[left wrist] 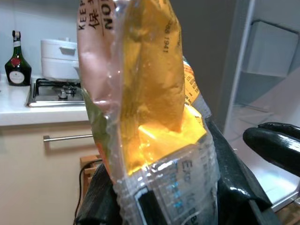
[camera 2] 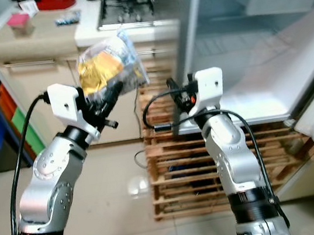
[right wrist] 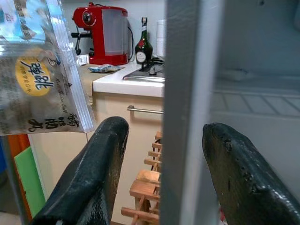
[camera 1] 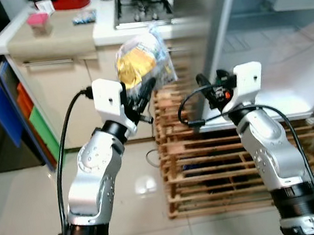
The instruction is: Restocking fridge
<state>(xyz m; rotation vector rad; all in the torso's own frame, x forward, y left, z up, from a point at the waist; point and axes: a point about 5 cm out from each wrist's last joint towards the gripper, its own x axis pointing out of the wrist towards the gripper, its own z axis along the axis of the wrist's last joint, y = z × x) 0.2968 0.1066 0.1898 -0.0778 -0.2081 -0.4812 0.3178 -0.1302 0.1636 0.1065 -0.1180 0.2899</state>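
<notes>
My left gripper [camera 1: 144, 90] is raised in front of me, shut on a clear plastic bag [camera 1: 142, 62] of yellow food with printed labels; the left wrist view has the same bag [left wrist: 150, 122] clamped between the black fingers [left wrist: 236, 180]. To its right the right gripper [camera 1: 203, 91] is open, its two fingers [right wrist: 101, 168] standing either side of the grey front edge of the open fridge [camera 1: 276, 46]. The fridge's white inside [camera 2: 266, 54] looks bare, with a shelf across it.
A wooden pallet rack [camera 1: 212, 168] stands on the tiled floor below the fridge. Behind is a kitchen counter [camera 1: 50, 36] with a gas hob [camera 1: 143, 7], a red coffee machine [right wrist: 101, 35] and a dark bottle [right wrist: 143, 47]. Coloured boards [camera 1: 17, 109] lean at the cabinet's left.
</notes>
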